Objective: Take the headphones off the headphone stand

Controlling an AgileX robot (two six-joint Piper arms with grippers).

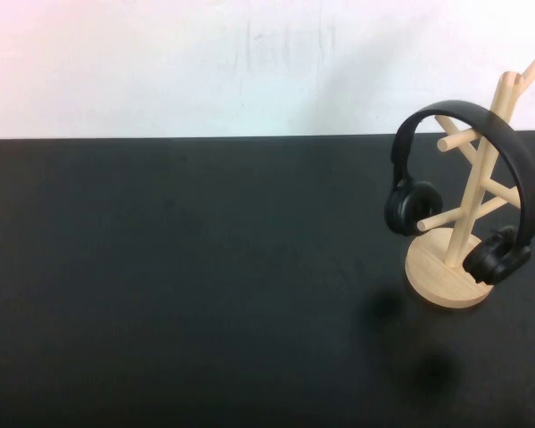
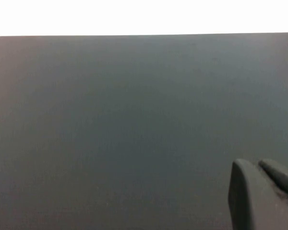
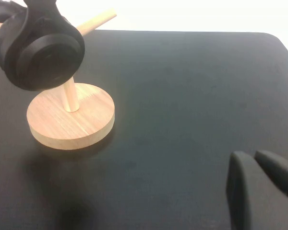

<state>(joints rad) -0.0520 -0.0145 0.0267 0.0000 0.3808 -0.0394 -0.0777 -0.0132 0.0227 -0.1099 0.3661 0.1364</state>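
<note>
The headphones (image 1: 508,147) hang on the headphone stand (image 1: 481,169) at the far right of the black bench (image 1: 205,285), the headband looped over the slanted pole, one ear cup hanging on the stand's left and the other low beside the round base (image 1: 441,276). Nothing has been lifted yet. The right end effector (image 3: 259,191) is out of the high view; its wrist view places it low over the bench, near the stand but well apart from it, and its fingers are closed on nothing. The left end effector (image 2: 261,191) sits over bare bench far from the stand, and its fingers are equally closed and empty. The main risk, as I judge it, is the stand itself: it looks light and top-heavy, so a sideways pull on the headband could snag it on an angled peg (image 1: 459,138) and tip or drag the whole tree. A grip on a padded cup rather than the band may slip or swing the headphones against the pole. A lift following the pole's slant seems safest.
</note>
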